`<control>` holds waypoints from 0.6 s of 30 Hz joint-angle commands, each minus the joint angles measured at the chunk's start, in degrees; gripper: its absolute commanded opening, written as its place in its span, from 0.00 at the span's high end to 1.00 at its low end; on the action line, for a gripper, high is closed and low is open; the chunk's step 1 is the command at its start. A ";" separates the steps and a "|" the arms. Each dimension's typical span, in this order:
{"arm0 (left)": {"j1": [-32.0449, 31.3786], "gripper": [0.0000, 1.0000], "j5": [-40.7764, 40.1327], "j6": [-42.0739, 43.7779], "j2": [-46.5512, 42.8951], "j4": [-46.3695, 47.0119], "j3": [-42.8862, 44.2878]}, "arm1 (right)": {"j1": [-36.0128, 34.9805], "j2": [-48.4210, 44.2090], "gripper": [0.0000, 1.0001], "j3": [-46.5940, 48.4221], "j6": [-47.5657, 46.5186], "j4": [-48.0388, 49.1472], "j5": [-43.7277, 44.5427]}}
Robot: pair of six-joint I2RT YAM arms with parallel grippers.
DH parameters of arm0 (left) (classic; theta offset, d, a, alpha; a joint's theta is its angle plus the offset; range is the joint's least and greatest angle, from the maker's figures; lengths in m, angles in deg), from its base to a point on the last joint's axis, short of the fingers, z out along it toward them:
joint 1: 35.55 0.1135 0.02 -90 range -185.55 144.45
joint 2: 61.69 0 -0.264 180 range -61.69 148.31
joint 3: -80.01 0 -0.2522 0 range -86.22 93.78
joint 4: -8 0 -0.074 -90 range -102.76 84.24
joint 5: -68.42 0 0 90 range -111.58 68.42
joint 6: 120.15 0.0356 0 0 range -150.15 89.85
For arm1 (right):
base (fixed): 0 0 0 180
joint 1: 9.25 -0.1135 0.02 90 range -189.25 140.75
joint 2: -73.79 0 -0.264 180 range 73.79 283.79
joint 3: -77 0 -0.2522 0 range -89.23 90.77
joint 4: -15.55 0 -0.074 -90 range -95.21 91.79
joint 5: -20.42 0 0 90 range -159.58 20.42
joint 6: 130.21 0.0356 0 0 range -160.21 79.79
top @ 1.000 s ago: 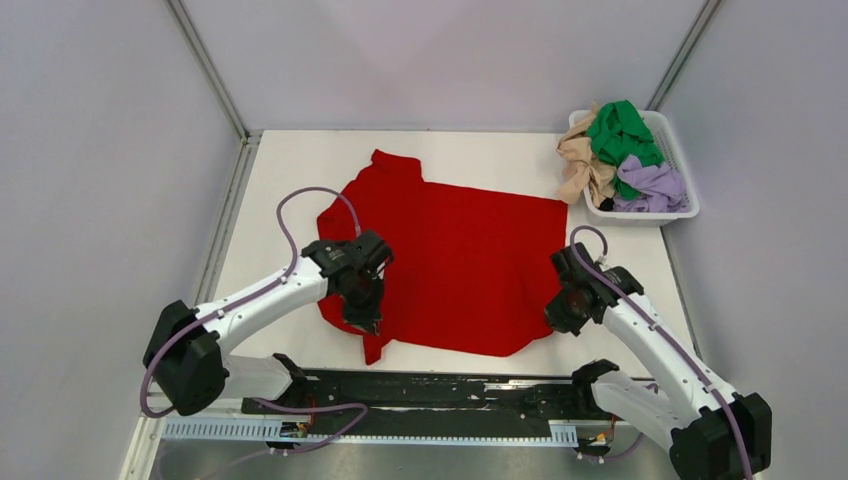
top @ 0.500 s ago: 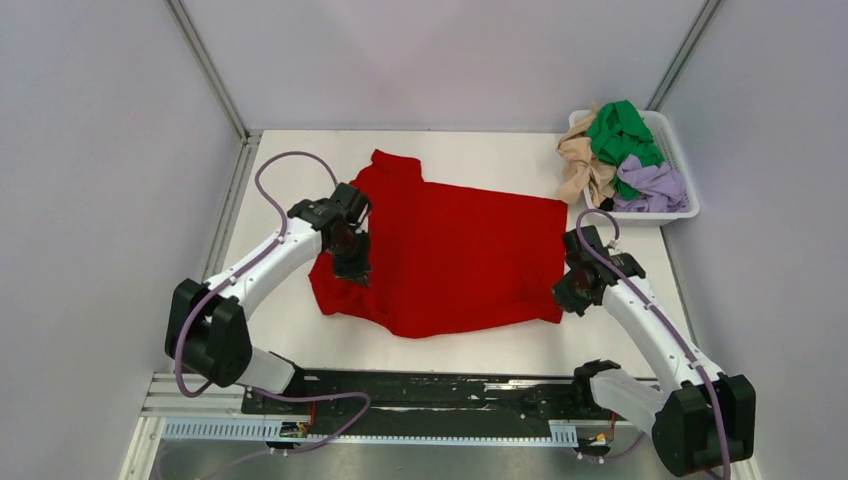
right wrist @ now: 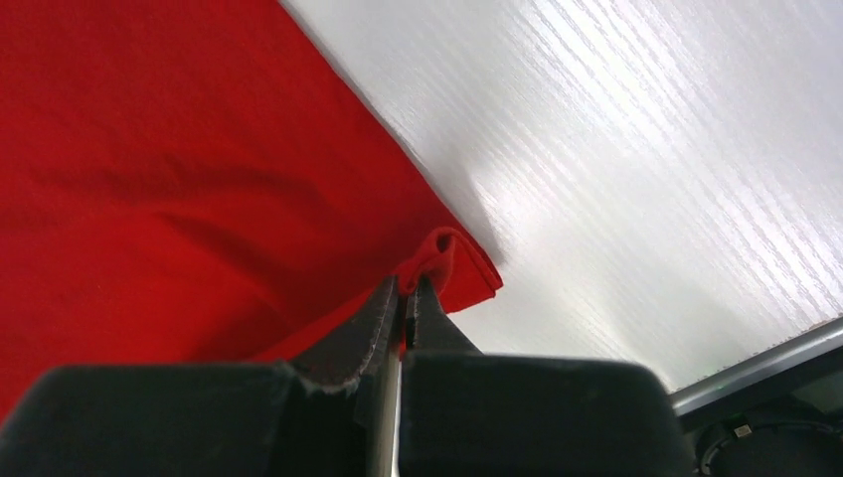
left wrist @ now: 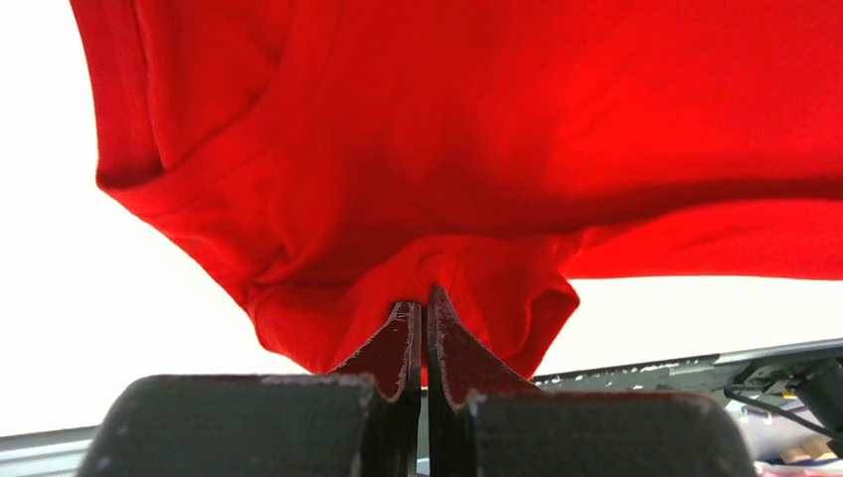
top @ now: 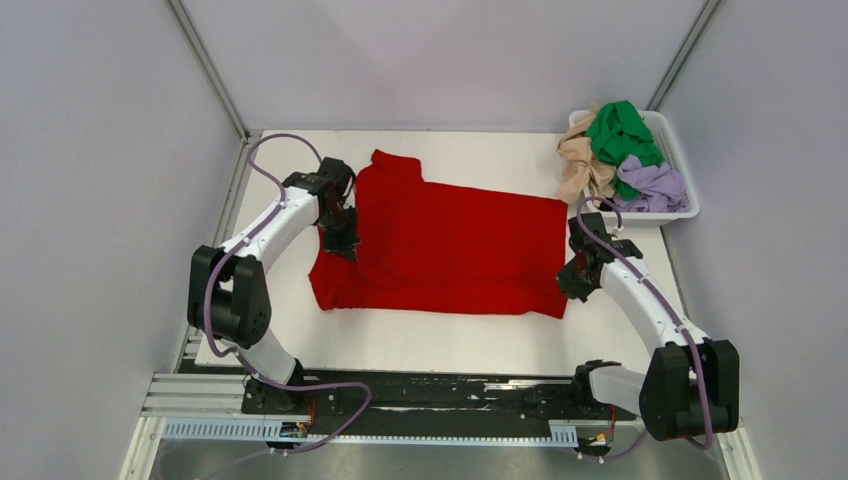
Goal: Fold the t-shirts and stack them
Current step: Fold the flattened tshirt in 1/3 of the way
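Observation:
The red t-shirt (top: 450, 250) lies across the white table (top: 440, 345), its near part folded up over itself. My left gripper (top: 345, 243) is shut on the shirt's left side; the left wrist view shows red cloth (left wrist: 427, 169) bunched between the closed fingers (left wrist: 403, 338). My right gripper (top: 571, 283) is shut on the shirt's right corner (right wrist: 452, 263), held low over the table. The green t-shirt (top: 620, 135), beige-tan t-shirt (top: 580, 160) and lavender t-shirt (top: 652, 185) lie crumpled in a basket at the back right.
The white plastic basket (top: 680, 160) stands at the table's back right corner. Grey walls close in the left, back and right sides. The black rail (top: 430, 395) with the arm bases runs along the near edge.
Both grippers have carried the shirt's near edge away from the rail toward the back, folding the near part over. The left arm swung further back and left; the right arm moved back.

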State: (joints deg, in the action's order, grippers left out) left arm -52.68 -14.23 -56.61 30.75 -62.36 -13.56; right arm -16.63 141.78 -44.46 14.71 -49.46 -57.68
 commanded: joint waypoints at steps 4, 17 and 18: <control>1.58 1.00 -1.01 4.77 7.20 -1.45 10.01 | 1.35 1.80 1.00 3.11 -3.04 5.71 1.42; 3.53 0.84 1.18 14.45 25.48 4.62 28.13 | 3.30 8.02 0.98 4.10 -6.90 13.74 4.21; 3.60 0.77 2.78 16.23 26.64 6.80 30.54 | 3.51 9.00 0.98 4.36 -6.97 14.57 5.12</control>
State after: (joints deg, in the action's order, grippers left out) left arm -49.70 -14.71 -47.04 52.32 -61.72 11.03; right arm -13.96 147.79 -42.71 9.57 -40.23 -56.61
